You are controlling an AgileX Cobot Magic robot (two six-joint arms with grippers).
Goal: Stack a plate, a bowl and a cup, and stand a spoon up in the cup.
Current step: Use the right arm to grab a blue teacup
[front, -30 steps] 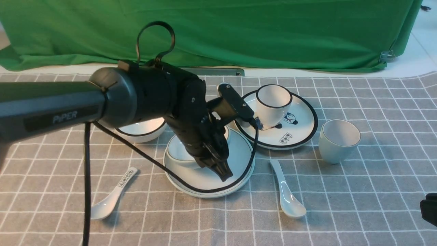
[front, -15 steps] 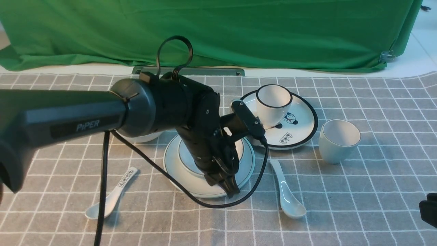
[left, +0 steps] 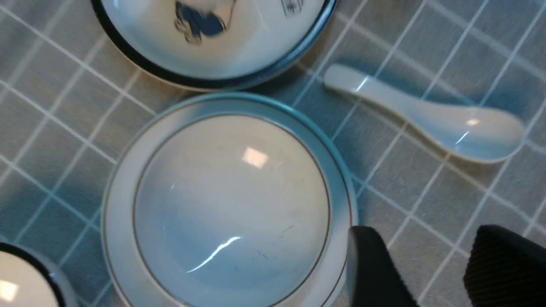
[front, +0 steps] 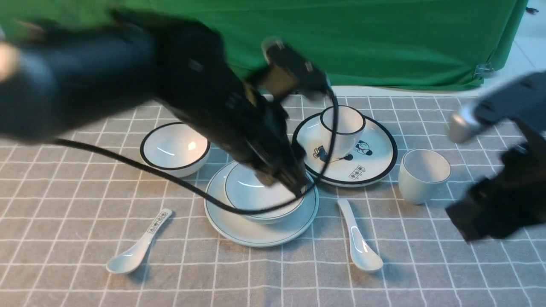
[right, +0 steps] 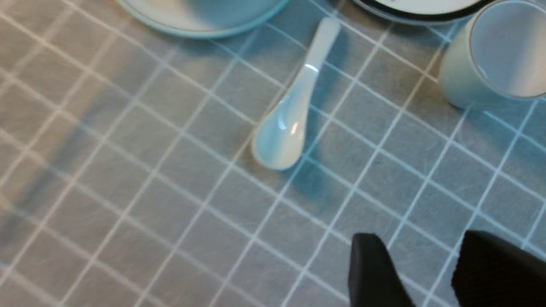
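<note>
Both the left fingers (left: 371, 268) and right fingers (right: 371, 268) gape empty, the left by the bowl (left: 230, 204) on the plate (left: 118, 204), so the right should straddle the nearby cup (right: 465, 76) squarely, lifting it upright.

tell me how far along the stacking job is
Done: the bowl sits on the plate. In hand: nothing; the left claw and right claw are both open and empty. Left: the cup stands alone on the cloth and the spoon lies flat beside the plate.
</note>
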